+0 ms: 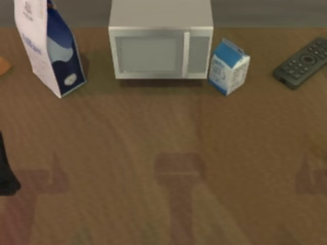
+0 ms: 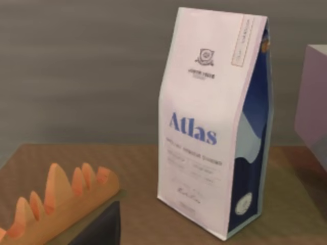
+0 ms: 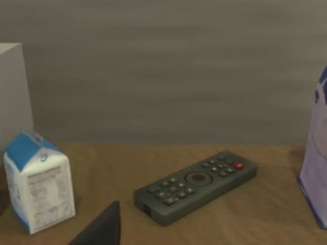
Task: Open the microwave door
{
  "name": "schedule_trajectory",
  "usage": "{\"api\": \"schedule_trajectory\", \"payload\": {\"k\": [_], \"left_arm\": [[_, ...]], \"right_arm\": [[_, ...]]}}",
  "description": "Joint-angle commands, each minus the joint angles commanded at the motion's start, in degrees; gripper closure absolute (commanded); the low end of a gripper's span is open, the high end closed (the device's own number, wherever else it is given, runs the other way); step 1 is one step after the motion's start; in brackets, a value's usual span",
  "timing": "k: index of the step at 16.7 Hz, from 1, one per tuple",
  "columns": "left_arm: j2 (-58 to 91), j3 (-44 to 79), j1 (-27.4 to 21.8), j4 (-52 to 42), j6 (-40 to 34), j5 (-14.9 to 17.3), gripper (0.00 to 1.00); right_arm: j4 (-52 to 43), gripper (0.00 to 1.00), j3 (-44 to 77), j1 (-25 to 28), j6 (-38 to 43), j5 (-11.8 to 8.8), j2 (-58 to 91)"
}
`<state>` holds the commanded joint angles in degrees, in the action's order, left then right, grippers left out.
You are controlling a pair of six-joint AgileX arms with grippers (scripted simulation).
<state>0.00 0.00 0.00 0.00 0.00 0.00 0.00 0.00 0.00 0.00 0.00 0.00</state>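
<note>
**Door shut, both arms back at the near edge**

The door sits closed, flush with the front of the microwave, which stands at the far middle of the worktop. Its pale window fills most of the panel, and the handle strip runs upright along the door's right side, next to the control panel.

Just right of the microwave stands a milk carton, near it but apart. Farther right, by the worktop's right edge, a remote lies flat. To the left of the microwave a tall white and blue bag stands upright, and an orange rack sits beyond it at the left edge.

Of my left arm I see only a dark part at the left edge, well apart from the door. My right arm is out of the top view. Each wrist view shows just a dark fingertip, so I cannot tell whether either gripper is open or closed.
</note>
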Motion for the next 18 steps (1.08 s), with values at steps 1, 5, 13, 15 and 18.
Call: {"api": "schedule_trajectory", "payload": {"k": [1,5,13,15,18], "left_arm": [[0.0,0.0,0.0,0.0,0.0,0.0,0.0],[3.52,3.53,-1.58,-1.25,-1.36,-0.88,0.0],[39.06,36.08,-13.72,-12.58,-11.72,-8.38,0.0],[52.49,46.8,-17.69,-16.57,-14.96,-10.8,0.0],[73.26,62.68,-23.67,-22.72,-19.82,-14.41,0.0]], "right_arm": [[0.0,0.0,0.0,0.0,0.0,0.0,0.0],[0.0,0.0,0.0,0.0,0.0,0.0,0.0],[0.0,0.0,0.0,0.0,0.0,0.0,0.0],[0.0,0.0,0.0,0.0,0.0,0.0,0.0],[0.0,0.0,0.0,0.0,0.0,0.0,0.0]]}}
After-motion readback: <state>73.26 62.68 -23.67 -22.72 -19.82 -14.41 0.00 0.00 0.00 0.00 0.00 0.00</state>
